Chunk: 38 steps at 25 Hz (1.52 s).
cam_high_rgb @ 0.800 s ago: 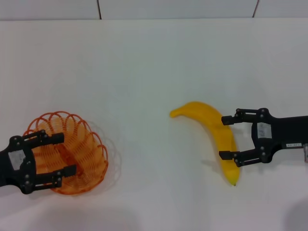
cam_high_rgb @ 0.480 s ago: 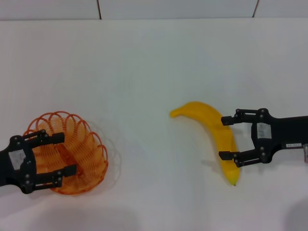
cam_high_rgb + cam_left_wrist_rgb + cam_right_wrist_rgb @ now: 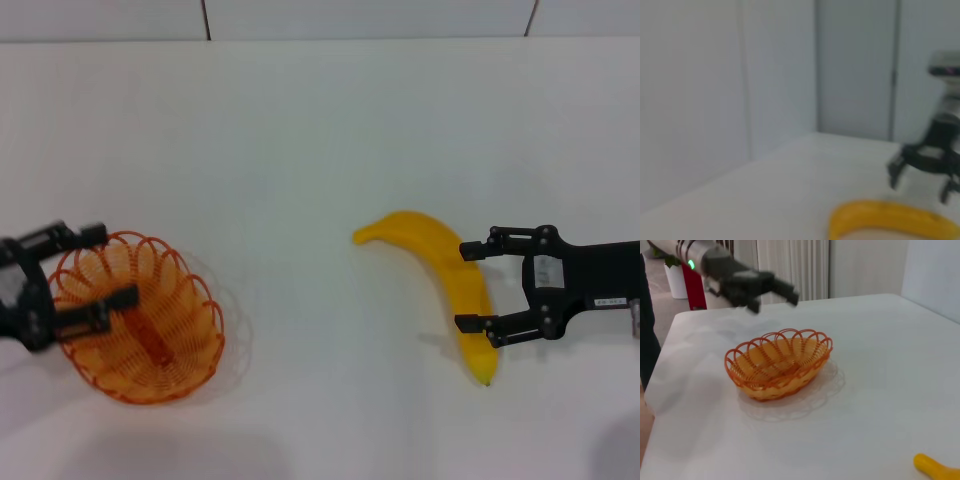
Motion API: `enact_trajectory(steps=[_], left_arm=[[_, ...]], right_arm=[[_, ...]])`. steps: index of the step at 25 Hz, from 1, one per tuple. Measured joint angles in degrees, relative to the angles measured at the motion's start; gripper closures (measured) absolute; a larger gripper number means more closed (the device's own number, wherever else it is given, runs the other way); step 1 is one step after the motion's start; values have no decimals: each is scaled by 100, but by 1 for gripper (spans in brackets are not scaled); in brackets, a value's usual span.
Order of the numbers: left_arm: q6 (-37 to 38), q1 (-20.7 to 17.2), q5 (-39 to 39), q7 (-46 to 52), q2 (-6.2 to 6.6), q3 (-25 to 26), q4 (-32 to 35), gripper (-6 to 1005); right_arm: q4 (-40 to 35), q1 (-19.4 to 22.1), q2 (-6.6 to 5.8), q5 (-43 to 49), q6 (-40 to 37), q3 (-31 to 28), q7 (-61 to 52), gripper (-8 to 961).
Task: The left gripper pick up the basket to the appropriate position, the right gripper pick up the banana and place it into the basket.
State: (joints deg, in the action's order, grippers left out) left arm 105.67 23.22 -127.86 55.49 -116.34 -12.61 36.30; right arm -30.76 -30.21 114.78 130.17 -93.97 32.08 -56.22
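The orange wire basket (image 3: 205, 320) sits on the white table at the near left, with nothing in it. My left gripper (image 3: 115, 265) is open over the basket's left rim. In the right wrist view the left gripper (image 3: 774, 299) hangs in the air above and beyond the basket (image 3: 810, 347), apart from it. The yellow banana (image 3: 430, 245) lies right of centre. My right gripper (image 3: 463, 286) is open, both fingertips reaching over the banana from its right side. From the left wrist, the right gripper (image 3: 918, 190) has its tips just above the banana (image 3: 890, 220).
The white table (image 3: 300, 150) runs back to a pale wall. Bare tabletop lies between basket and banana. The right wrist view shows the table's far edge, a red object (image 3: 694, 287) and white vertical blinds (image 3: 790, 265) beyond it.
My left gripper has pulled away from the basket's near side, moving left and toward the far rim, still open. The basket, the banana and the right gripper have not moved.
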Motion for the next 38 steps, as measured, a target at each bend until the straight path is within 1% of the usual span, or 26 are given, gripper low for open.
enact_trajectory(steps=[3,6,8,10,11,12,14,15,17,19,20,21,22,25,27,31,33,38], left_arm=[[-1,83,319,910,17,3,672,175],[-28,265,361,2110,22,-18,1626,175],[-58,503,155,3144,110,-102,2263,176],[-70,798,-220,3946,262,-209,2636,176],[-72,1033,-516,4310,386,-285,2758,177],[-72,1219,-855,4565,478,-370,2789,177],[-78,1604,-1595,4859,620,-593,2818,177],[-84,1763,-1916,4922,655,-710,2827,177],[-74,2024,-2564,5011,673,-967,2841,178],[-61,2278,-3177,5021,641,-1362,2854,178],[-56,2341,-3361,4972,597,-1562,2858,178],[-78,2387,-3524,4882,527,-1853,2880,179],[-90,2397,-3597,4811,468,-2040,2892,179],[-373,2372,-3640,4455,123,-2477,3139,179],[-610,2362,-3608,4208,-46,-2755,3173,180],[-886,2362,-3594,4183,-51,-3387,2766,181],[-983,2363,-3588,4203,-52,-3578,2618,181],[-1173,2397,-3507,4265,-63,-3779,2404,182]], right_arm=[[0,-15,0,10,-10,0,-19,61],[0,-22,-2,9,-11,-2,-25,61],[-1,-21,-6,5,-29,-17,-26,61],[-5,-22,-13,4,-37,-31,-26,61],[-7,-26,-15,3,-39,-34,-27,62],[-7,-34,-18,3,-40,-36,-29,62],[-8,-56,-19,2,-41,-29,-32,62],[-9,-68,-18,1,-44,-20,-33,62],[-9,-83,-19,0,-48,-14,-41,62],[-8,-101,-23,0,-52,-13,-46,62],[-7,-113,-24,-1,-52,-13,-48,62],[-4,-125,-24,-1,-52,-10,-48,62],[-3,-135,-24,-1,-52,-8,-48,62],[-1,-142,-26,-1,-53,-3,-48,62],[0,-143,-26,-1,-53,-2,-48,62],[0,-150,-24,-1,-53,-1,-48,62],[1,-151,-25,-1,-53,-10,-48,62],[0,-152,-28,-1,-51,-27,-47,62]])
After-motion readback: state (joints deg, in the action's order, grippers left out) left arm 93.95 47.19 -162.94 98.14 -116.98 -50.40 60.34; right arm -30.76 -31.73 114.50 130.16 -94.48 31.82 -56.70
